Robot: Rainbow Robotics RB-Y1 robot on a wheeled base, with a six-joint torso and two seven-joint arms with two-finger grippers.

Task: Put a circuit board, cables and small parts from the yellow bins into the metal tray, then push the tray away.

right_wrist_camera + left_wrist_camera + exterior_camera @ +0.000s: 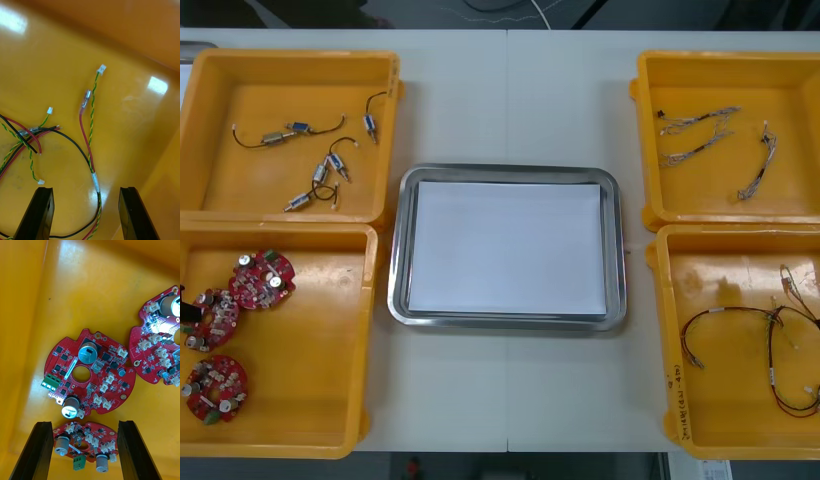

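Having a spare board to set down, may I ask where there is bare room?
The metal tray is bare, as is the near-left bin right of its circuit boards. Crowded: boards at the left gripper, cables at the right gripper.

White-lined metal tray [397,262] between yellow bins [310,335]

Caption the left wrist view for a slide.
Left gripper, fingers open, hovering over three round red circuit boards in a yellow bin.

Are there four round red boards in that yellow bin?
No, just three red circuit boards lie in the near-left yellow bin.
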